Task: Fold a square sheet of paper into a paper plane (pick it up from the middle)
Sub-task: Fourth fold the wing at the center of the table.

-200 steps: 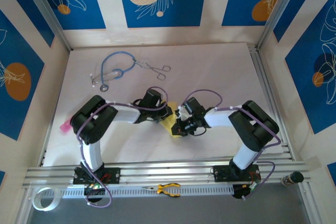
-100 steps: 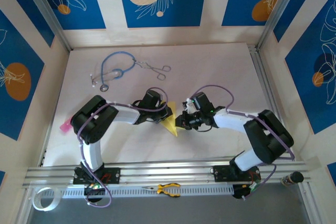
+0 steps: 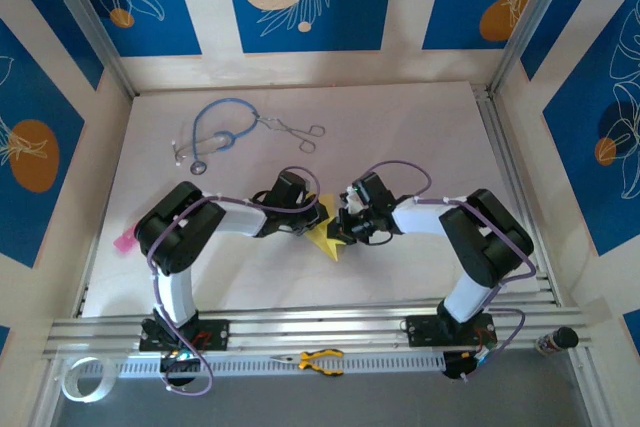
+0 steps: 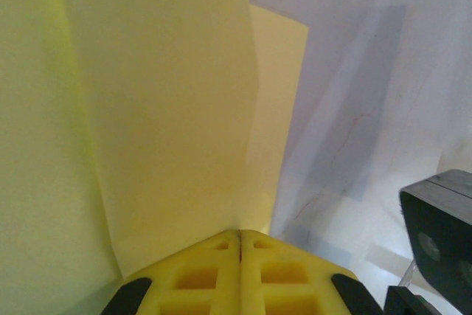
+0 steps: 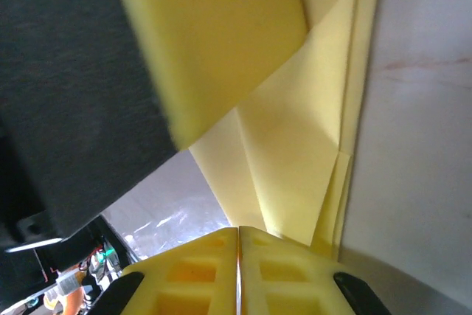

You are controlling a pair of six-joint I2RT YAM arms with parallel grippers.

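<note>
The square sheet of paper (image 3: 328, 241) lies partly folded at the table's middle, a pale-yellow triangle pointing toward the arms. My left gripper (image 3: 313, 219) is shut at its upper left edge; in the left wrist view the paper (image 4: 162, 108) rises from the closed tips (image 4: 240, 232), seemingly pinched between them. My right gripper (image 3: 345, 230) is shut at the paper's right side. In the right wrist view its closed tips (image 5: 238, 229) touch the layered folds (image 5: 295, 145), and the left gripper's yellow finger (image 5: 214, 42) lies across the paper's far part.
A blue stethoscope (image 3: 215, 132) and metal forceps (image 3: 297, 132) lie at the back of the table. A small pink object (image 3: 124, 240) sits at the left edge. Yellow-handled pliers (image 3: 320, 359) and a tape roll (image 3: 80, 379) rest on the front rail.
The right gripper swung out to the right and came back against the paper. The paper went from a raised blunt shape to a flat triangle. The left gripper stayed put.
</note>
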